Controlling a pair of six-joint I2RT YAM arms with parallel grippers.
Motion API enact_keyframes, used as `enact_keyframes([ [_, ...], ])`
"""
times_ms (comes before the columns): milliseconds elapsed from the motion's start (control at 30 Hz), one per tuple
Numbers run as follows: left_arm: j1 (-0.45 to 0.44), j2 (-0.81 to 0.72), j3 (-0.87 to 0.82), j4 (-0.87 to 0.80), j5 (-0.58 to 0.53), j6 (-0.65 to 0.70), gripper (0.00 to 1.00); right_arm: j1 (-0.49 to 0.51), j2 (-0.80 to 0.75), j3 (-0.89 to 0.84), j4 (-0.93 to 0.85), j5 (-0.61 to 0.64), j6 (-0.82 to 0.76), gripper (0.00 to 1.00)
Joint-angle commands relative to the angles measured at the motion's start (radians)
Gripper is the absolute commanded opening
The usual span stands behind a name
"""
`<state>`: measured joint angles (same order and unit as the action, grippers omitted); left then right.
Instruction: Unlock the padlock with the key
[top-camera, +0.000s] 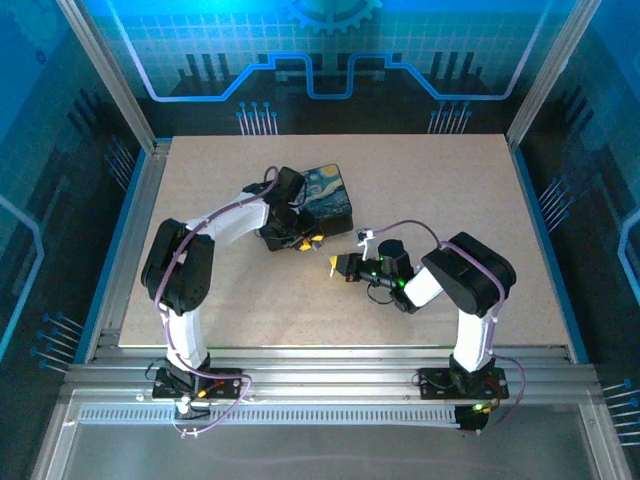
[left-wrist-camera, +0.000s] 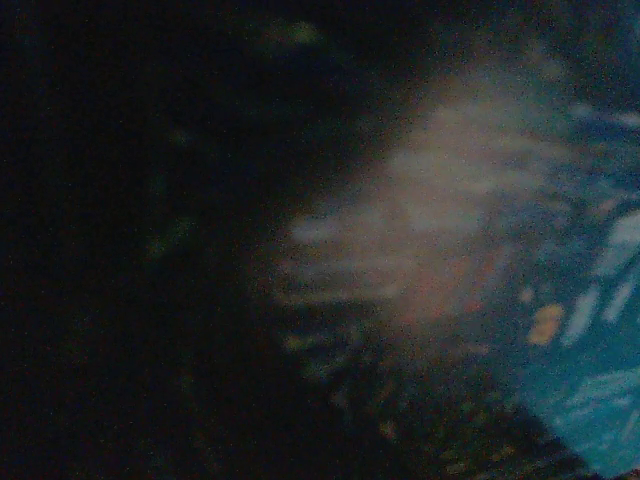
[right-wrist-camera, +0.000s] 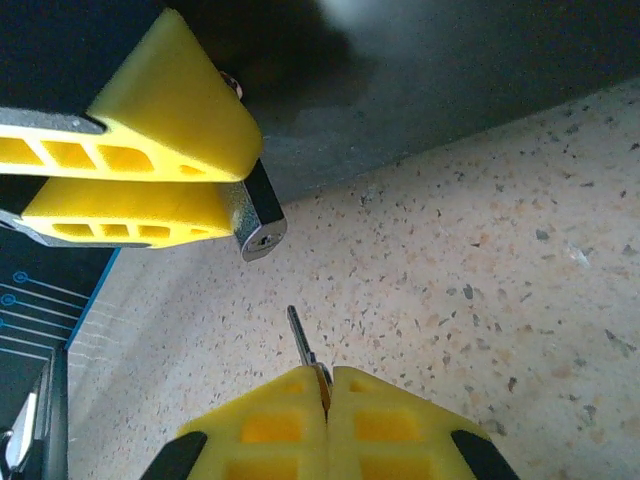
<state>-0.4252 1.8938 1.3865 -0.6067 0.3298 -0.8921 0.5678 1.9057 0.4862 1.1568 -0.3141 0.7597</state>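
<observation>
– yellow fingers (right-wrist-camera: 250, 430) of the right gripper (right-wrist-camera: 328, 385) sit closest to the lens, pressed together on the key (right-wrist-camera: 300, 340). its thin blade sticks out past the tips.

– why pinch it so far back?

– so the bare blade is free to go into the lock, i'd judge. it aims up at the padlock (right-wrist-camera: 257, 222), and the tip is near the lock but not touching.

– and who holds the padlock?

– the left gripper (right-wrist-camera: 238, 182). it looks closed on the lock's body, just beside the dark box (right-wrist-camera: 450, 80). the keyhole (right-wrist-camera: 265, 240) end is left uncovered and turned toward the key. that reads as deliberate: one arm steadies the lock, the other brings the key in.

– does the key line up?

– roughly. the blade looks a little right of the slot and may need a small turn; that's only my guess.

– anything from the left wrist?

– dark blur, nothing i can read.

– count it for me.

– one padlock, one key, one box with the swirling print, two grippers over the speckled table (right-wrist-camera: 480, 300), and four yellow fingers in the right wrist view.
</observation>
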Motion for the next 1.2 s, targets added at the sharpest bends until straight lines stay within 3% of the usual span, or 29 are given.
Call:
enact_keyframes([
  [0,0.022,-0.045,-0.029,-0.009,0.125,-0.084,0.01,0.021,0.023,-0.001,0.150,0.007,-0.027,0.00],
  [1167,0.080,-0.102,-0.102,0.073,0.211,-0.212,0.01,0.065,0.003,0.019,0.244,0.217,-0.222,0.00],
])
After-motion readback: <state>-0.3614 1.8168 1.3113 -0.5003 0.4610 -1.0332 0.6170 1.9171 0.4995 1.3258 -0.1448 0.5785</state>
